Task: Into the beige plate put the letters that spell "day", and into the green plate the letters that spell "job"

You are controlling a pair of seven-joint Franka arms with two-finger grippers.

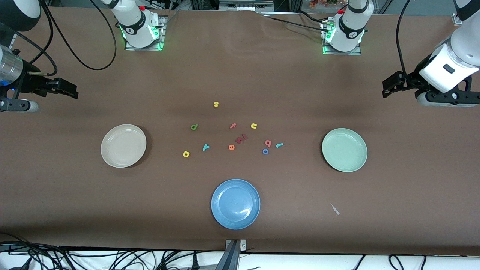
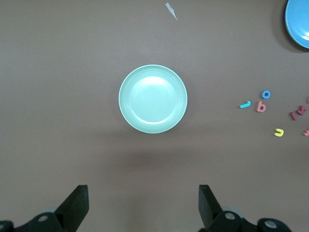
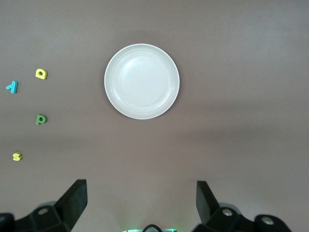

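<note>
The beige plate (image 1: 123, 145) (image 3: 142, 81) lies toward the right arm's end, the green plate (image 1: 344, 150) (image 2: 152, 98) toward the left arm's end. Between them lie the green d (image 1: 194, 127) (image 3: 41, 119), yellow a (image 1: 186, 153) (image 3: 41, 73) and teal y (image 1: 206, 147) (image 3: 11, 86). Closer to the green plate are the teal j (image 1: 279, 145) (image 2: 245, 104), blue o (image 1: 265, 151) (image 2: 266, 94) and pink b (image 1: 267, 142) (image 2: 261, 107). My right gripper (image 1: 71, 90) (image 3: 141, 203) hangs open above the table's edge by the beige plate. My left gripper (image 1: 388, 88) (image 2: 144, 205) hangs open by the green plate. Both hold nothing.
A blue plate (image 1: 235, 203) (image 2: 299, 21) sits nearest the front camera. Other letters lie among the task's: yellow s (image 1: 216, 104), pink f (image 1: 233, 126), yellow u (image 1: 254, 126), orange e (image 1: 231, 147) and dark red pieces (image 1: 242, 138). A paper scrap (image 1: 335, 209) lies near the green plate.
</note>
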